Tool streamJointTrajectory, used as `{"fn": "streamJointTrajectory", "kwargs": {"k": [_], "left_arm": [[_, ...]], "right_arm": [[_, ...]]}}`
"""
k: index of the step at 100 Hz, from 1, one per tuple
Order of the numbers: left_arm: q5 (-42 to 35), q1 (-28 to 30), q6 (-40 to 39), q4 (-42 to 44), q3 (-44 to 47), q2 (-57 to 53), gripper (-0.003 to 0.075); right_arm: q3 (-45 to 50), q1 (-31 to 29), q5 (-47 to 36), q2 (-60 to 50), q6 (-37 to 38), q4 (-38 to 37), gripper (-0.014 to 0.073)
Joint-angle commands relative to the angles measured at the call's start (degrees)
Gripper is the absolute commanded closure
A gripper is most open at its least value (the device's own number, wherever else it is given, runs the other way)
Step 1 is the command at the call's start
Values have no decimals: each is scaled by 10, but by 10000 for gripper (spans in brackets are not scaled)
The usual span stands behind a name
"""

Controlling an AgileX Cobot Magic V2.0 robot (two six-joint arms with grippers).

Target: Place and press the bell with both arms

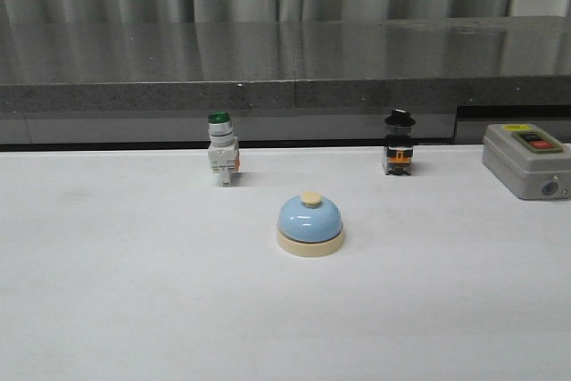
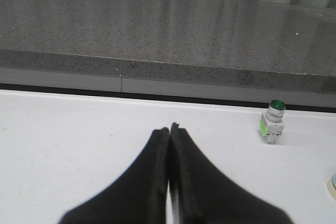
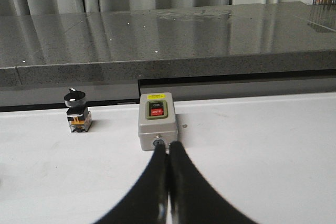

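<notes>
The light-blue bell (image 1: 310, 224) with cream base and knob stands upright on the white table (image 1: 134, 292), near its middle. A sliver of its cream rim (image 2: 333, 183) shows at the edge of the left wrist view. Neither arm appears in the front view. My left gripper (image 2: 169, 128) is shut, fingers pressed together with nothing between them, over bare table well apart from the bell. My right gripper (image 3: 168, 144) is shut too and empty, its tips in front of the grey box (image 3: 157, 119).
A green-capped white push-button switch (image 1: 221, 148) (image 2: 273, 121) stands behind and left of the bell. A black-knobbed switch (image 1: 399, 142) (image 3: 76, 110) stands behind and right. The grey box with red and black buttons (image 1: 529, 159) sits at the far right. A dark stone ledge (image 1: 285, 69) runs along the back.
</notes>
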Motion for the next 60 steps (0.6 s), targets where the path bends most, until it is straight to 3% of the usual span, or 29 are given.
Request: {"fn": "streamJointTrajectory", "kwargs": {"k": [1,31,51,60], "left_arm": [[-44,1,0,-9,-6,-11,741],[-53,-3,28,6,38,-61,741],[-211,-23,27,47,108,-82,741],[-229,-28,24,48,133,-91,741]], "right_arm": [[-8,-4,-46,-11,2,2,655],[-8,-4,-46,-11,2,2,655],[-8,-4,-46,-11,2,2,655],[-8,-4,-46,-11,2,2,655]]}}
